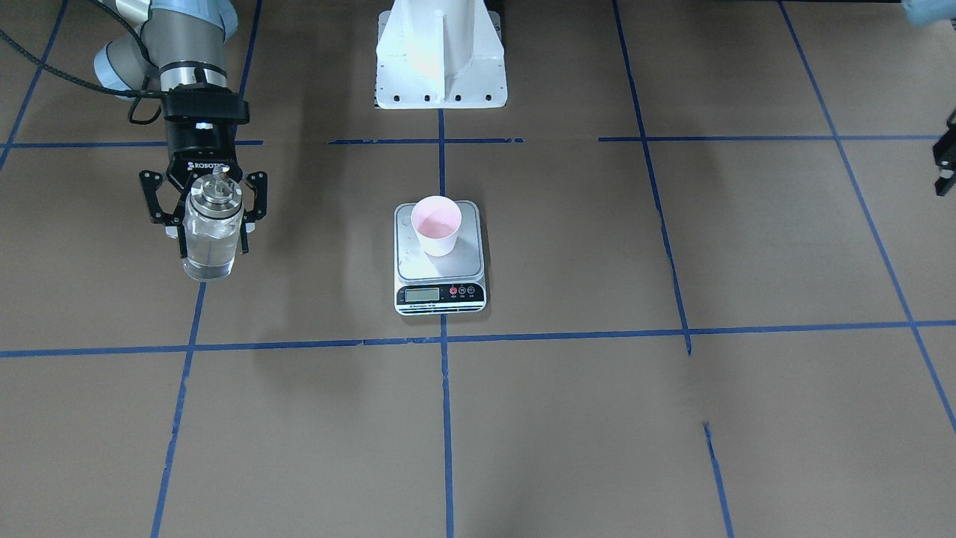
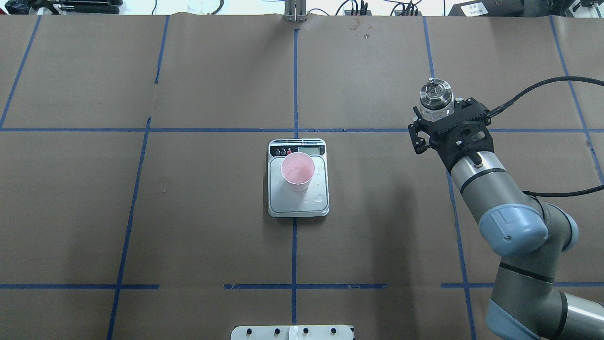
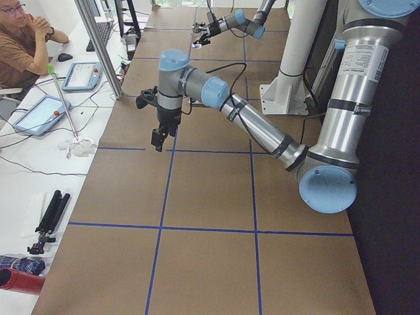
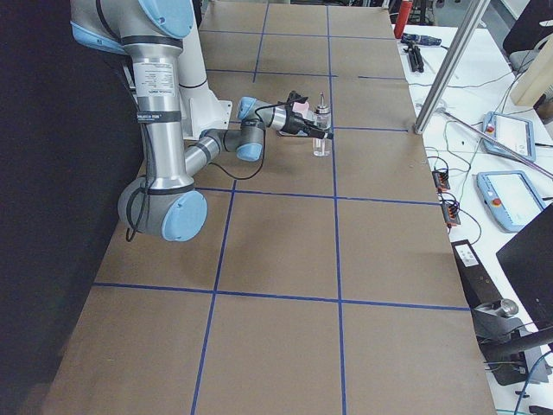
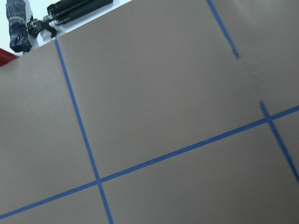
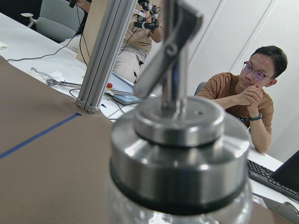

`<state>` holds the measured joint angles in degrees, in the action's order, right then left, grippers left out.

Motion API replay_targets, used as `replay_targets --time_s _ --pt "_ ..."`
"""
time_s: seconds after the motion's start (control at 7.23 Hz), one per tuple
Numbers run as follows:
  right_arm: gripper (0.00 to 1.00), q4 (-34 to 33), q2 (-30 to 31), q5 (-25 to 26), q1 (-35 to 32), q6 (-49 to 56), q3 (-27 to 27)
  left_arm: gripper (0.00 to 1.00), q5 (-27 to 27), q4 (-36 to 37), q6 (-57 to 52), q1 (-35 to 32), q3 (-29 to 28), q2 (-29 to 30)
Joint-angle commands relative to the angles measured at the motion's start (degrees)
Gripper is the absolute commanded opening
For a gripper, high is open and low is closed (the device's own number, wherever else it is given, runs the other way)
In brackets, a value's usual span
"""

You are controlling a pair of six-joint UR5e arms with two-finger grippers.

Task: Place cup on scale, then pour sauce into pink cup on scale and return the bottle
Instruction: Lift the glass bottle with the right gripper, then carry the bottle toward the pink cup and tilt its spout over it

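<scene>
The pale pink cup [image 1: 437,224] stands upright on the silver scale [image 1: 407,261] at the table's middle; both also show in the overhead view, the cup [image 2: 297,171] on the scale [image 2: 283,200]. A few droplets lie on the platform. My right gripper [image 1: 211,233] is shut on the clear glass bottle [image 1: 211,250], upright, far to the scale's side, its base well above the table. The silver cap fills the right wrist view [image 6: 180,140]. My left gripper [image 1: 945,164] hangs over the table at the other side, empty; it is wide open.
The white robot pedestal [image 1: 441,60] stands behind the scale. Blue tape lines grid the brown table. An aluminium post [image 6: 105,51] and a seated person [image 6: 250,88] are beyond the table's edge. Tablets and cables lie on the white side bench [image 3: 39,111].
</scene>
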<state>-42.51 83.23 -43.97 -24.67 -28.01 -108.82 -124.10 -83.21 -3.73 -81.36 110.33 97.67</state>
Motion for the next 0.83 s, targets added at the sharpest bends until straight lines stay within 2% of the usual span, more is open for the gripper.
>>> replay_targets --time_s 0.0,0.41,0.55,0.69 --pt "0.0 -0.5 -0.2 4.6 0.8 7.5 0.2 1.0 -2.7 -12.8 -10.7 -3.9 -12.6 -3.2" --pt "0.0 -2.2 -0.3 10.8 4.5 16.0 0.6 1.0 -3.4 -13.5 -10.8 -3.8 -14.4 -4.8" --pt "0.0 -7.0 -5.9 14.8 7.0 16.1 1.5 1.0 -3.6 -12.9 -10.8 -3.8 -14.4 -4.8" --pt "0.0 -11.0 -8.8 18.1 8.2 16.1 3.6 1.0 -3.6 -12.9 -10.8 -3.8 -14.5 -4.8"
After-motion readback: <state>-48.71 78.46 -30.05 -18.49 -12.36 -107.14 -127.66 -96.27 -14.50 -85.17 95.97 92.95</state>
